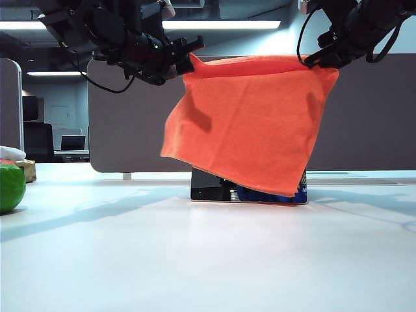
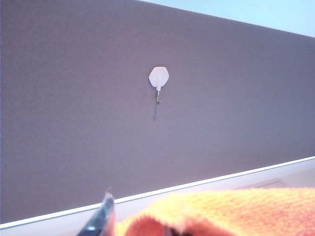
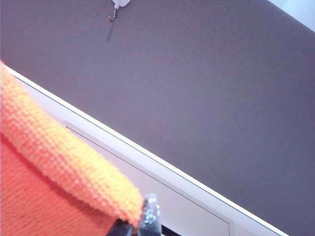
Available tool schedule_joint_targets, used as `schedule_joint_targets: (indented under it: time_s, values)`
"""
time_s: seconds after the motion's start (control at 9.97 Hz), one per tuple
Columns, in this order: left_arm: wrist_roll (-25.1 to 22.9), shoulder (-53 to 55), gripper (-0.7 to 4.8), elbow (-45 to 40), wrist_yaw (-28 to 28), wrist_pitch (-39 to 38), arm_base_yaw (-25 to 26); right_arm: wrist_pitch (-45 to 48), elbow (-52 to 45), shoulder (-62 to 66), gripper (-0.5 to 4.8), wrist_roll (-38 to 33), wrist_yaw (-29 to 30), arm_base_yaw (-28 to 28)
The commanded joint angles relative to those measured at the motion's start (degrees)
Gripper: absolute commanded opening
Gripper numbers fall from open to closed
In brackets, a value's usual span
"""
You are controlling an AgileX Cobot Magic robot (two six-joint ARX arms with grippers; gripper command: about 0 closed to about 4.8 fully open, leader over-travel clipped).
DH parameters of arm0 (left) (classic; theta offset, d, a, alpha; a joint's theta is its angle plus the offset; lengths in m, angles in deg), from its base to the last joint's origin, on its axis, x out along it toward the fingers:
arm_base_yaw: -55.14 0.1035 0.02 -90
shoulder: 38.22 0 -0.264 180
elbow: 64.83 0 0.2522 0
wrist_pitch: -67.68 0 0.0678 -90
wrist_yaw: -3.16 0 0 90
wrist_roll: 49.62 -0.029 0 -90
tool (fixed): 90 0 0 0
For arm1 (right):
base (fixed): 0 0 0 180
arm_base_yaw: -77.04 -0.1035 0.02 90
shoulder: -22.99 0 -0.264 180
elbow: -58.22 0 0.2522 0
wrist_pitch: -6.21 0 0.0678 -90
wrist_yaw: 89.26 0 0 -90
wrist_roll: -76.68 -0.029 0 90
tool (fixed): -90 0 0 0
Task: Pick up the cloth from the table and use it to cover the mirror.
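The orange cloth (image 1: 250,120) hangs spread in front of the mirror (image 1: 209,186), hiding all but the mirror's dark lower strip and base on the white table (image 1: 195,260). My left gripper (image 1: 189,54) is at the cloth's upper left corner. Its jaws stand apart, and in the left wrist view one fingertip (image 2: 104,212) is clear of the cloth (image 2: 231,211). My right gripper (image 1: 325,60) is at the upper right corner. In the right wrist view it (image 3: 140,221) is shut on the cloth's edge (image 3: 59,162).
A grey-brown partition panel (image 1: 370,117) stands behind the mirror and carries a small white hook (image 2: 158,78). A green round object (image 1: 10,187) sits at the table's far left edge. Something blue (image 1: 260,194) shows under the cloth's lower edge.
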State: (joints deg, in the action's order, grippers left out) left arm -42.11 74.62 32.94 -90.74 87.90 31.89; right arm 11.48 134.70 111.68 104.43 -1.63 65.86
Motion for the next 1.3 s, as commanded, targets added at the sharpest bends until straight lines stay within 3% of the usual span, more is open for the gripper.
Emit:
schedule_joint_targets:
  time_s: [0.1,0.2,0.5,0.6,0.7,0.9,1.0,1.1,1.3]
  values:
    - [0.0,-0.2,1.14,0.4,-3.5,2.2,0.0,0.9,0.3,-0.3,-0.05,0.0,1.6,0.0]
    - [0.0,-0.2,-0.06,0.5,-2.5,4.0,0.0,0.9,0.3,-0.3,-0.05,1.0,2.6,0.0]
    - [-0.2,-0.3,-0.06,0.7,-3.4,4.2,-0.8,0.4,0.3,-0.3,-0.05,1.0,2.6,0.0]
    - [-0.5,-1.0,-0.06,0.6,-3.2,1.1,-1.3,-0.4,0.3,-0.3,-0.05,1.0,2.6,0.0]
    - [-4.1,-3.2,-0.06,0.6,-0.8,-6.6,-1.3,-1.0,0.3,-0.3,-0.05,1.0,3.0,0.0]
    - [-4.5,-5.9,-0.06,0.6,1.2,-11.6,-1.3,-2.4,0.3,-0.3,-0.05,1.0,5.0,0.0]
    - [-4.1,-7.5,-0.06,0.6,1.7,-19.1,-2.1,-2.6,0.3,-0.4,-0.05,1.0,4.9,0.0]
    - [-4.1,-7.5,-0.06,0.6,1.8,-19.1,-2.1,-2.6,0.3,-0.4,-0.05,1.0,4.7,0.0]
    - [-4.2,-5.6,-0.06,0.6,5.4,-12.3,-1.3,0.8,0.3,0.3,-0.05,1.2,3.4,0.2]
